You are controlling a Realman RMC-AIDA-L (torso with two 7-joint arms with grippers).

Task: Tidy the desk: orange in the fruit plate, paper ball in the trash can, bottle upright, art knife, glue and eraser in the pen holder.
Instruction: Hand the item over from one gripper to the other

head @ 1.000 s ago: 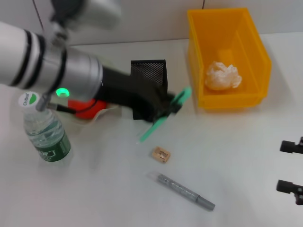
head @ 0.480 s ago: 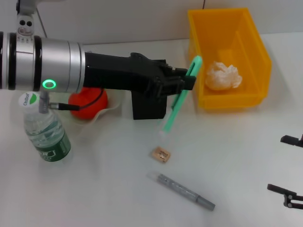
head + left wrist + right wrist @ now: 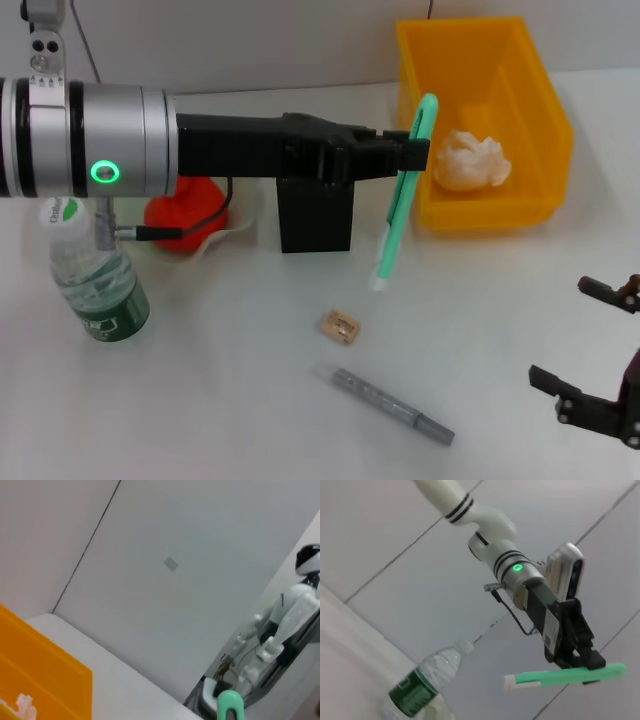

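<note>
Green art knife point(image 3: 402, 190) held up off the desk, near-vertical with a slight tilt, clamped near its upper end by the left gripper point(image 3: 412, 152). The knife hangs between the pen holder point(image 3: 314, 212) and the trash can point(image 3: 483, 120), its lower white tip well above the desk surface, not inside either. The left arm reaches across in front of the pen holder, hiding the holder's top. In the right wrist view the same knife point(image 3: 565, 675) shows pinched crosswise in the left gripper point(image 3: 585, 660). The left wrist view catches only the knife's rounded green end point(image 3: 230, 706) and a corner of the yellow bin point(image 3: 40, 675).

Paper ball point(image 3: 470, 160) lies inside the trash can. Orange point(image 3: 185, 215) sits behind the arm, probably in the fruit plate point(image 3: 235, 232), partly hidden. Bottle point(image 3: 95, 280) stands upright at the robot's left. Eraser point(image 3: 340, 327) lies on the desk below the knife, apart from it. Grey pen-like stick point(image 3: 392, 404) lies flat just in front of the eraser, possibly the glue. Right gripper point(image 3: 590, 350) sits low at the right edge, fingers spread, holding nothing.
</note>
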